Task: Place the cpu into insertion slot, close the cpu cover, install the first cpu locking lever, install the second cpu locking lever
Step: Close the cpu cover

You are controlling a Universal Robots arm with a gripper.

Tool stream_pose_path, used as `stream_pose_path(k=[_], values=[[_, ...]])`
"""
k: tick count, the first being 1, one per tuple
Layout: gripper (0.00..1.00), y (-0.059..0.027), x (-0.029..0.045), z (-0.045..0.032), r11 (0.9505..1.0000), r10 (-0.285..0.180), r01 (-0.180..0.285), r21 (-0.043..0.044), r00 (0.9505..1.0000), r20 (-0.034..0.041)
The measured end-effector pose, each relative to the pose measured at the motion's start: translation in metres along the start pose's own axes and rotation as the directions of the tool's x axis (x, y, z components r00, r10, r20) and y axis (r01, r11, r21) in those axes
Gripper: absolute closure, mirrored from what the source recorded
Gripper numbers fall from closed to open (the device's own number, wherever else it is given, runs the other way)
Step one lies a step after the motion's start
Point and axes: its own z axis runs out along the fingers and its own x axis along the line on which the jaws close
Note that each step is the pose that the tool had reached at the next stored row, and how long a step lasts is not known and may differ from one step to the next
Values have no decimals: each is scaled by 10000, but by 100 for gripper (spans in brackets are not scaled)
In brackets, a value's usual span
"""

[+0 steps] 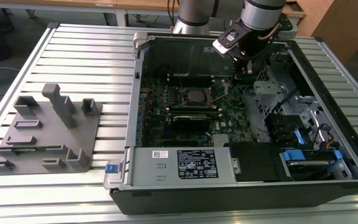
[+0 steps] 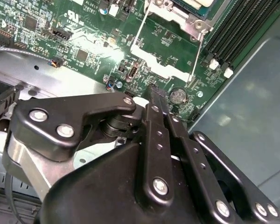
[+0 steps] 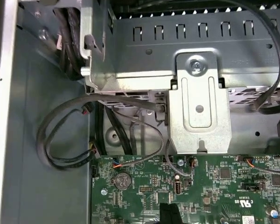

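Lying open on the slatted desk point(image 1: 73, 51), the computer case point(image 1: 229, 200) takes the centre and the exterior view's right, with a grey block fixture point(image 1: 42, 130) on the exterior view's left. Inside the case the green motherboard point(image 1: 229, 116) covers the floor.

The arm comes down from the upper middle of the exterior view. In the second wrist view its hand point(image 2: 155, 93) has both black fingers pressed together with nothing between them, so I judge it closed and empty. It hangs over the board near a coin battery point(image 2: 178, 95), apart from the socket.

The insertion slot point(image 1: 208, 99) sits in the middle of the exterior view. The cpu point(image 1: 196, 97) appears to be lying in it already, its pale face up. The cpu cover seems to be swung open, standing out from the socket toward the gripper. Its two thin arms reach out from the socket, and the levers look not yet hooked.

The cpu is probably light, stiff and fragile, with a smooth face, so it should be touched only at its edges. The cover is thin sheet metal and wants gentle pressure on its free edge. The levers are springy and slim, and I think they may slip off the closed fingers; pushing near the bent end seems safest.
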Motion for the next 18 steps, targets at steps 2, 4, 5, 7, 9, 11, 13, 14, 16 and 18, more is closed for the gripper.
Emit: stream_pose_path(k=[2, 4, 5, 7, 9, 11, 13, 14, 16, 18], values=[[89, -2, 0, 33, 10000, -1, 1, -1, 10000, 2], [89, -3, 0, 68, 10000, -2, 2, -1, 10000, 1], [89, -4, 0, 85, 10000, -3, 3, -2, 10000, 1], [89, -5, 0, 113, 10000, -3, 3, -2, 10000, 3], [89, -6, 0, 135, 10000, -3, 3, -1, 10000, 4], [89, -6, 0, 151, 10000, -4, 4, -2, 10000, 2], [89, -6, 0, 153, 10000, -3, 3, -1, 10000, 5], [89, -7, 0, 153, 10000, -3, 3, -1, 10000, 6], [89, -19, 0, 158, 10000, -1, 1, -2, 10000, 1], [89, -59, -2, 160, 10000, -2, 2, -7, 10000, 3]])
